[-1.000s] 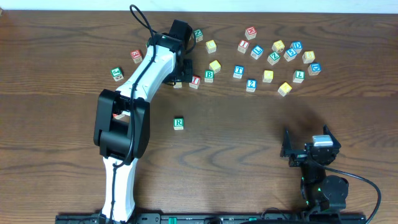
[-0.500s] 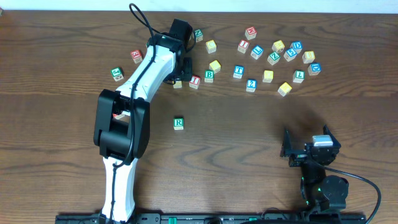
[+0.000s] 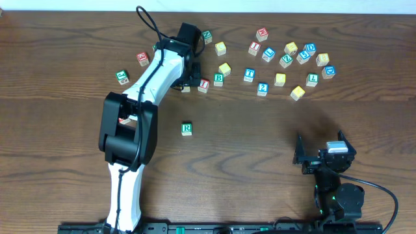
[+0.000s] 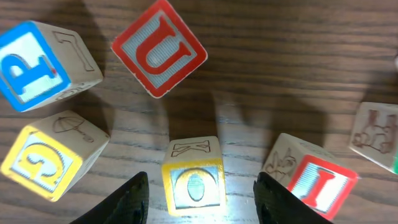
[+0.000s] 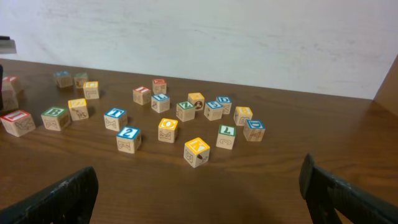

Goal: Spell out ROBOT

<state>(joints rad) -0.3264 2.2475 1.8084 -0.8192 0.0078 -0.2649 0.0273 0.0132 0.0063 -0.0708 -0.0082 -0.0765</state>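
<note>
Between the spread jaws of the left gripper (image 4: 201, 186), low in the left wrist view, the yellow O block (image 4: 193, 185) sits flat on the worktop (image 3: 260, 149). A strip of bare wood shows on each side of it. Neither of the dark fingers (image 4: 132, 202) touches it, so the jaws are open and grip nothing. From overhead, the left arm (image 3: 153, 75) stretches far out from its base and bends over the O block, covering most of it. Just beside the O block, on the right arm's side, lies a red I block (image 4: 317, 180), turned at an angle. Past it on the same side are the green B block (image 3: 219, 79) and then the blue T block (image 3: 249, 75). Ahead of the O block in the wrist view, a red U block (image 4: 159, 48) sits rotated like a diamond, apart from it. The green R block (image 3: 186, 129) stands alone, well apart from the O block and nearer the arm bases. Farthest from the O block, by the near edge of the worktop, the right gripper (image 5: 199, 180) is level with its jaws wide apart and holding nothing.
</note>
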